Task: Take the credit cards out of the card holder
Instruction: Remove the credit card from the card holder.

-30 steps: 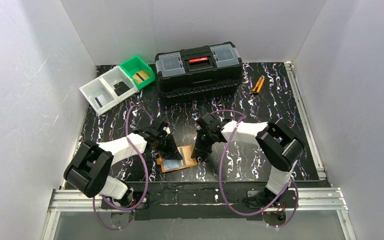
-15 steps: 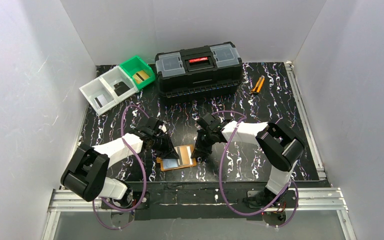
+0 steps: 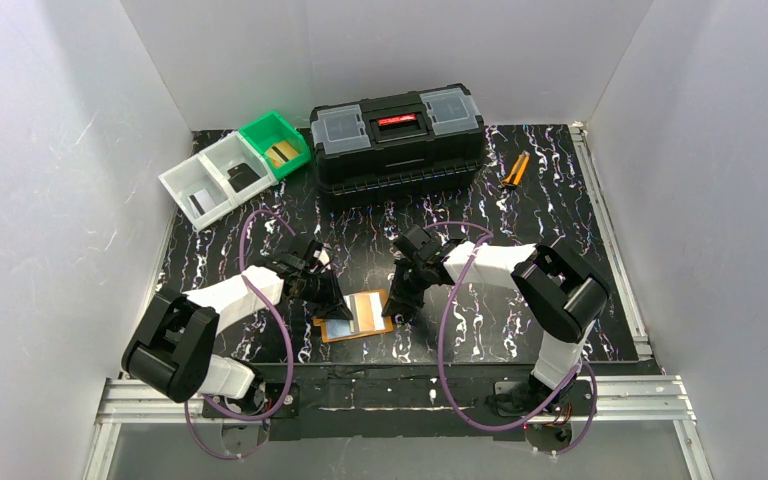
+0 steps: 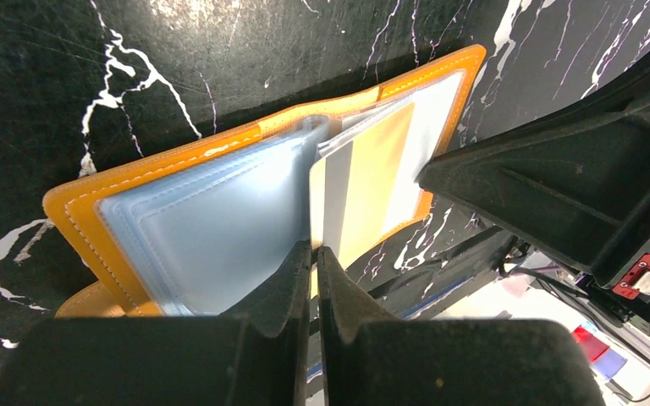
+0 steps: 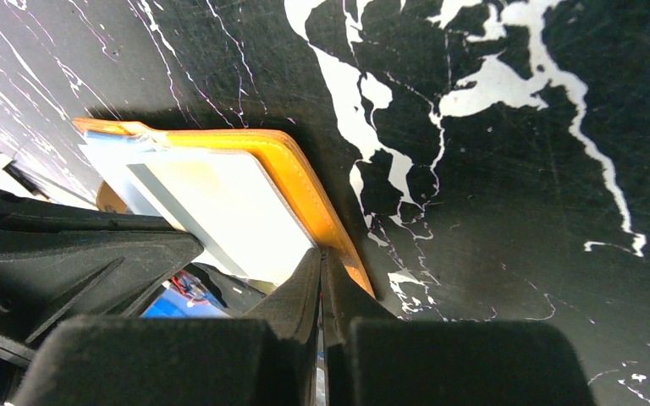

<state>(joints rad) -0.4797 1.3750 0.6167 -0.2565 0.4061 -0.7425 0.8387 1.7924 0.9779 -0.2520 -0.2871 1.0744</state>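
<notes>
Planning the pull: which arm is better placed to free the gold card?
Left: the left gripper pinches the gold card; the right gripper, shut, only rests on the card holder.

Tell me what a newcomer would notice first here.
The open orange folding card holder with clear bluish pockets lies near-centre on the black marbled tabletop. The left end effector is shut on a gold-tan card partly out of its pocket, while the shut right end effector meets the holder's orange edge. Behind stands a big black plastic toolbox.
</notes>
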